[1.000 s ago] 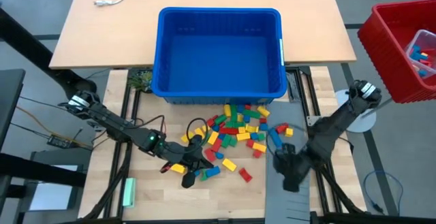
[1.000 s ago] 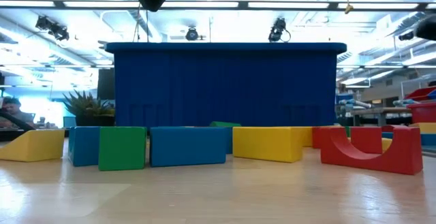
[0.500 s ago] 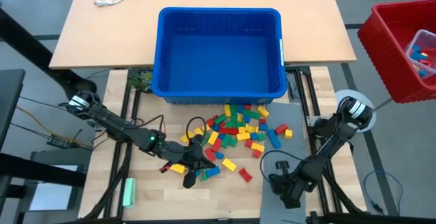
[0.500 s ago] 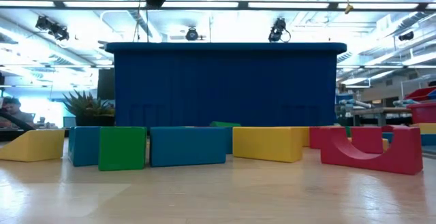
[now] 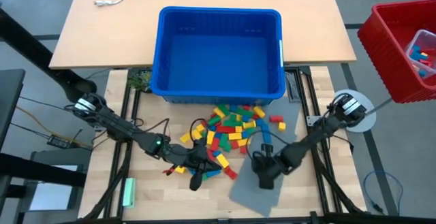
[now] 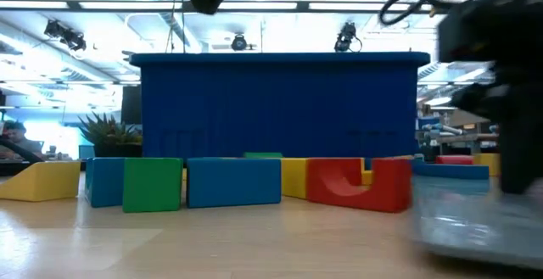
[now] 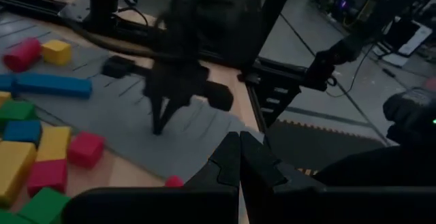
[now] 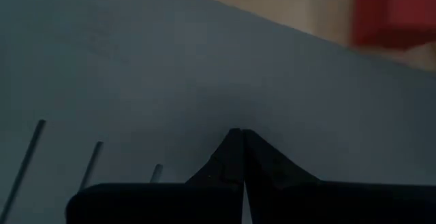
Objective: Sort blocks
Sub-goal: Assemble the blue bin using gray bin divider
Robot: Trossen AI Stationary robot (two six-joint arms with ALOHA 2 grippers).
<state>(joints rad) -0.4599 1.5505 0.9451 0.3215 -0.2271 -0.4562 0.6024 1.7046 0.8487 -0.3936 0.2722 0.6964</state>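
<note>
Reaching low across the table, the right gripper (image 5: 262, 176) presses its closed fingertips onto the flat grey ridged panel (image 5: 272, 183). Just to its left lie the blocks (image 5: 228, 132), heaped in red, yellow, green and blue. Beyond them sits the left gripper (image 5: 196, 180), pinched shut. Behind the heap, the blue bin (image 5: 220, 50) holds nothing.

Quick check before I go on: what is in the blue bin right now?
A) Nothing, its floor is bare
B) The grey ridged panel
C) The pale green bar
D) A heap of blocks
A: the high view shows the blue bin's floor bare, while the blocks lie on the table in front of it, between the left gripper and the right gripper.
</note>
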